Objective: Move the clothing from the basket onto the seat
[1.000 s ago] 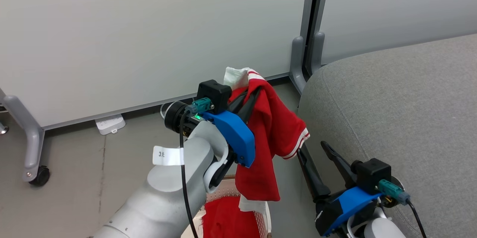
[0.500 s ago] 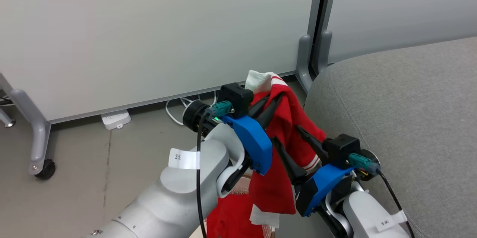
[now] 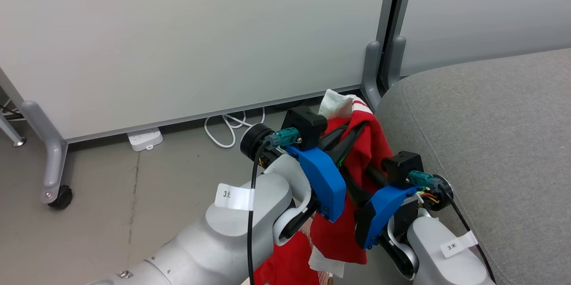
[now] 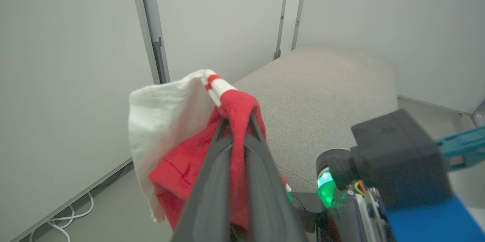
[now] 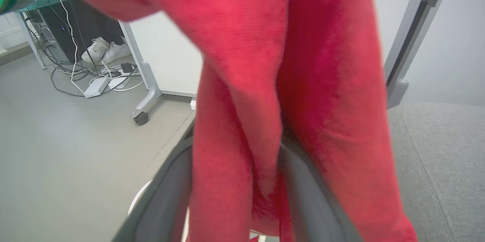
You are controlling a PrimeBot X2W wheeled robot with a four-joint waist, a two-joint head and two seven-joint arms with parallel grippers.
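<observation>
My left gripper [image 3: 357, 125] is shut on the clothing [image 3: 370, 142], a red garment with a white part and white-striped trim, and holds it up beside the grey seat [image 3: 490, 120]. In the left wrist view the cloth [image 4: 178, 121] drapes over that gripper [image 4: 235, 121], with the seat [image 4: 322, 83] behind. My right gripper [image 5: 238, 139] stands open, its fingers [image 5: 166, 189] on either side of the hanging red fabric [image 5: 246, 64]. A plain red garment [image 3: 285, 267] lies below in the basket, whose white curved edge [image 5: 138, 196] shows low down.
White partition panels on grey castor feet [image 3: 53, 160] stand behind, with a power strip [image 3: 145, 138] and a white cable [image 3: 227, 126] on the floor. A person's white shoes [image 5: 102, 49] and several cables lie under a desk. The seat's rounded edge [image 5: 435, 158] is at the right.
The camera has shifted. My right gripper moved left from beside the seat to the hanging garment and now straddles it, jaws narrowing. The left gripper still holds the garment, closer to the seat.
</observation>
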